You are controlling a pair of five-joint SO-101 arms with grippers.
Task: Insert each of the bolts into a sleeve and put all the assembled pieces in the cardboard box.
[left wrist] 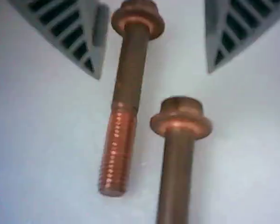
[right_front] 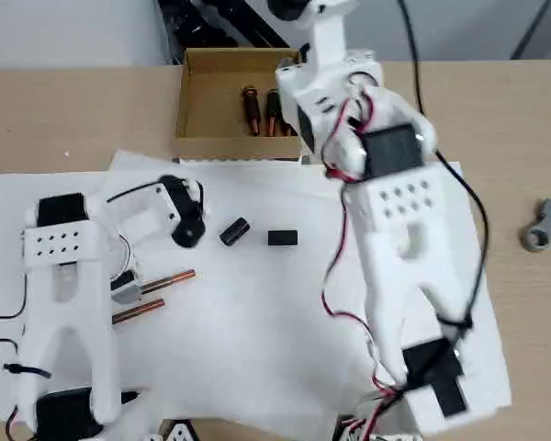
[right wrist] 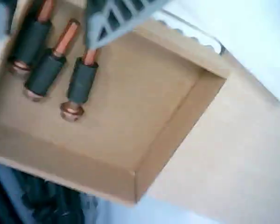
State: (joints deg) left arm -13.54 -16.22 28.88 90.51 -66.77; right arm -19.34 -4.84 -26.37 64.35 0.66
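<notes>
Left gripper point(left wrist: 152, 72) spread around the head of one bolt point(left wrist: 126, 107), second bolt point(left wrist: 177, 154) just beside, so closing could clip or roll that neighbour.

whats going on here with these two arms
Two robot arms are sleeving bolts and boxing them. The left claw is open over two bare bolts on the white paper; two sleeves lie nearby. The right arm is over the cardboard box, where three assembled pieces lie.
</notes>
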